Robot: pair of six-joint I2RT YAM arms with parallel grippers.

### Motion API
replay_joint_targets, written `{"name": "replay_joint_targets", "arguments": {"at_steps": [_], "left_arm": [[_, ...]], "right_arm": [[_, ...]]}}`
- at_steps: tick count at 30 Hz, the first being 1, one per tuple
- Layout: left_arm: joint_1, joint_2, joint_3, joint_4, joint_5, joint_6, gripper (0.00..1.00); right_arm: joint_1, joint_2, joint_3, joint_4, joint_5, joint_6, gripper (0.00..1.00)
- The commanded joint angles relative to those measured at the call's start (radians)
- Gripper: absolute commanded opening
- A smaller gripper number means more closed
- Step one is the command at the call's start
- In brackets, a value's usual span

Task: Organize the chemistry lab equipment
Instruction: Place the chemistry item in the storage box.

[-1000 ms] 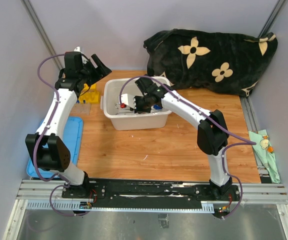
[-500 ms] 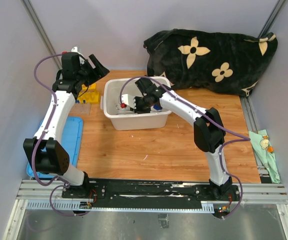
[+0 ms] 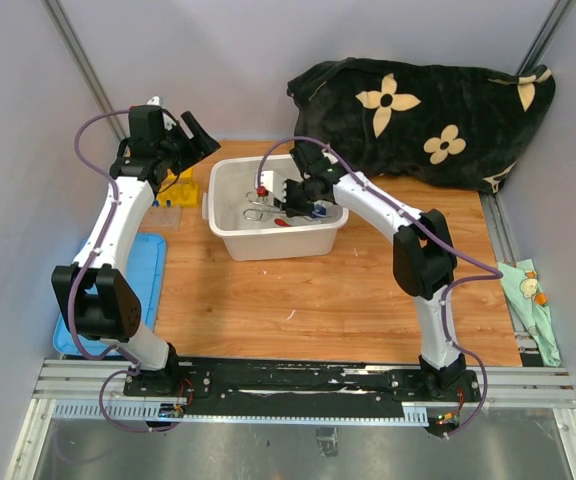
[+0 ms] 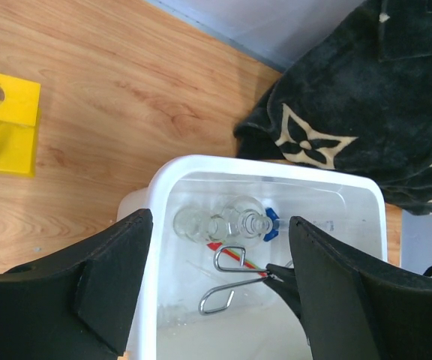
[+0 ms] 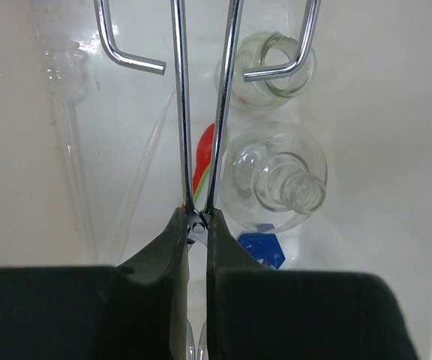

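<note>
My right gripper (image 5: 197, 217) is shut on the hinge end of the metal tweezers (image 5: 180, 112), inside the white bin (image 3: 273, 245). The tweezers (image 4: 227, 281) point their looped handles toward the bin's left wall. Under them lie a clear flask (image 5: 276, 180), a small beaker (image 5: 268, 75), a thin red-orange tool (image 5: 203, 161) and a blue-based glass piece (image 5: 259, 247). My left gripper (image 4: 220, 225) hangs open and empty above the bin's left rim. The yellow holed rack (image 4: 6, 120) stands left of the bin.
A black flower-patterned blanket (image 3: 423, 110) lies bunched behind the bin at the back right. The blue lid (image 3: 138, 270) rests flat at the table's left edge. A small green cloth (image 3: 528, 290) sits off the right edge. A clear glass tube (image 5: 62, 67) lies along the bin's wall.
My right gripper has shifted back and to the right inside the bin, taking the tweezers with it. The left arm has barely moved.
</note>
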State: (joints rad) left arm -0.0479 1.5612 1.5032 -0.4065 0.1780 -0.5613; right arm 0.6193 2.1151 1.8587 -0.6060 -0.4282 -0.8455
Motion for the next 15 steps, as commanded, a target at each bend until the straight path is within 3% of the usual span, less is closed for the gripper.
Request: {"name": "replay_joint_targets", "arguments": {"at_steps": [1, 15], "left_arm": [[0.011, 0.028, 0.047, 0.003, 0.007, -0.002, 0.78], [0.029, 0.028, 0.037, 0.000, 0.023, 0.012, 0.77]], "right_arm": [[-0.008, 0.023, 0.029, 0.009, -0.046, 0.025, 0.00], [0.003, 0.054, 0.030, 0.002, 0.033, -0.005, 0.01]]}}
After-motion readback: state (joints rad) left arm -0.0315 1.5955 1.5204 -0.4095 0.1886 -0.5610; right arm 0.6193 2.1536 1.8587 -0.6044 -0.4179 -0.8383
